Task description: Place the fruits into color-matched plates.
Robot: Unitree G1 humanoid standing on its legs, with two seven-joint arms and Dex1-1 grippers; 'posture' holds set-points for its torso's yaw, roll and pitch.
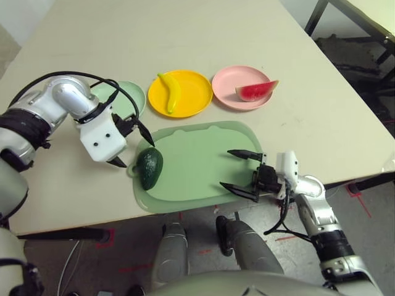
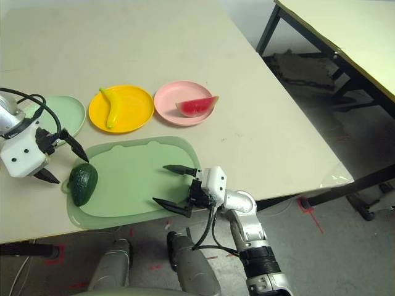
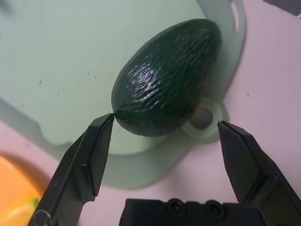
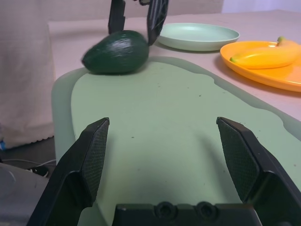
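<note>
In the left eye view, the cutting mat [image 1: 197,163] offers free room across its middle, between the avocado [image 1: 149,168] at centre left and the right fingers [image 1: 242,171] at centre right; the avocado blocks its left end. Across the upper middle, the yellow plate [image 1: 188,98] and pink plate [image 1: 229,83] stand in the way, while the surface [image 1: 185,31] above them lies open, as does the stretch right of the mat

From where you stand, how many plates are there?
3: the mint plate at the left, partly behind the left arm; the yellow plate in the middle, under the banana; the pink plate at the right, under the watermelon.
</note>
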